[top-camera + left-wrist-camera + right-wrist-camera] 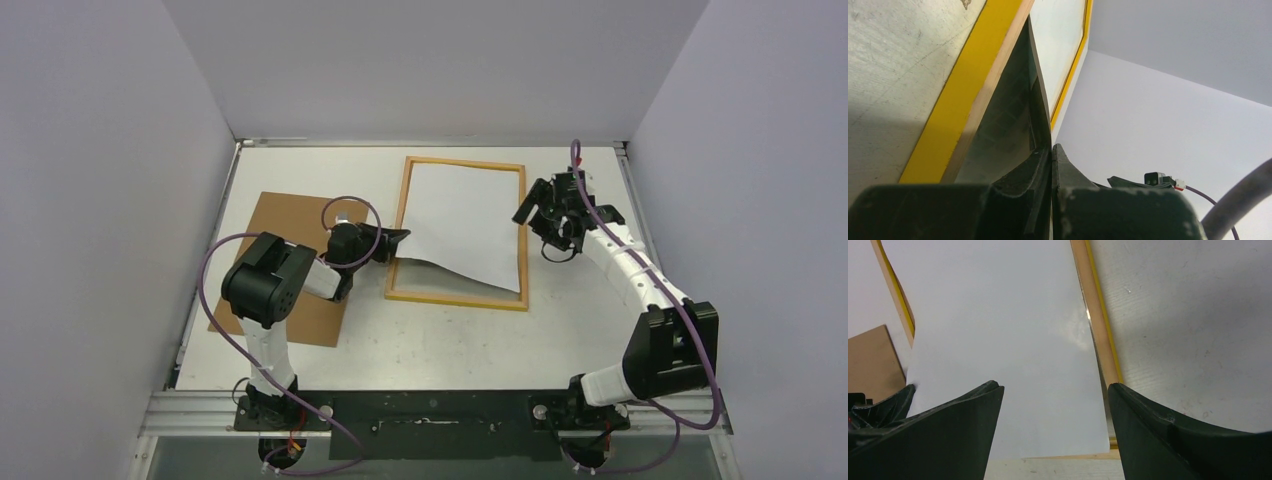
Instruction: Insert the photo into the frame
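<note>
One corner of the photo (pixel 465 222), near-left, sits above the frame (pixel 450 297), pinched by the left hand (pixel 402 237) (right hand (pixel 530 207) spread, at the right edge).

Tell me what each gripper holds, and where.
The left gripper pinches the photo by its left edge, close to the near corner. The right gripper is open over the photo's right side, holding nothing.

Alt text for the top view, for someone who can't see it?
The left tool pinches the left edge of the photo, holding that side above the frame on the table. The right tool hovers open by the frame's right edge; a board lies left.
</note>
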`<state>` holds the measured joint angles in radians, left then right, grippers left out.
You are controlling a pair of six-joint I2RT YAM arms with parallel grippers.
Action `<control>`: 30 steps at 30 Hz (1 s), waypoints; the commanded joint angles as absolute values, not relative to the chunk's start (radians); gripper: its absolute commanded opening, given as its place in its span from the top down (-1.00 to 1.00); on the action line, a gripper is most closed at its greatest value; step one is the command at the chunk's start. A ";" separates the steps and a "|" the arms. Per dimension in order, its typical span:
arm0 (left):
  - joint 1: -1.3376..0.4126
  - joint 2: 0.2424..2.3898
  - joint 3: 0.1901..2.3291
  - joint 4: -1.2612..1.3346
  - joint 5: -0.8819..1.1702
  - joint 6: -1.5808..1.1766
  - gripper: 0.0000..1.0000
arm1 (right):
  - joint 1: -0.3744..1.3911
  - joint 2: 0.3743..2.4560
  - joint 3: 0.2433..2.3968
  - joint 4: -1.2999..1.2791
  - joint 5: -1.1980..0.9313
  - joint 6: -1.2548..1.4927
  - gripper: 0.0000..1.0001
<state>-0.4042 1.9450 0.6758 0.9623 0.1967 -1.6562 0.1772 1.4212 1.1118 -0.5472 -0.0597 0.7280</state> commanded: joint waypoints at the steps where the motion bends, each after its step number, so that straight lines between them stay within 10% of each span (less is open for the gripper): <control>1: -0.403 1.908 0.683 0.993 0.154 -1.654 1.00 | 0.172 1.442 1.133 -0.522 -0.050 0.717 -0.57; 30: -0.416 1.800 0.703 0.771 0.174 -1.560 1.00 | 0.168 1.489 1.134 -0.492 -0.083 0.736 -0.55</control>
<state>-0.4068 1.8111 0.6758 0.7708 0.1814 -1.5803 0.1753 1.4746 1.1118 -0.5285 -0.0719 0.7265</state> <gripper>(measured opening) 0.007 0.778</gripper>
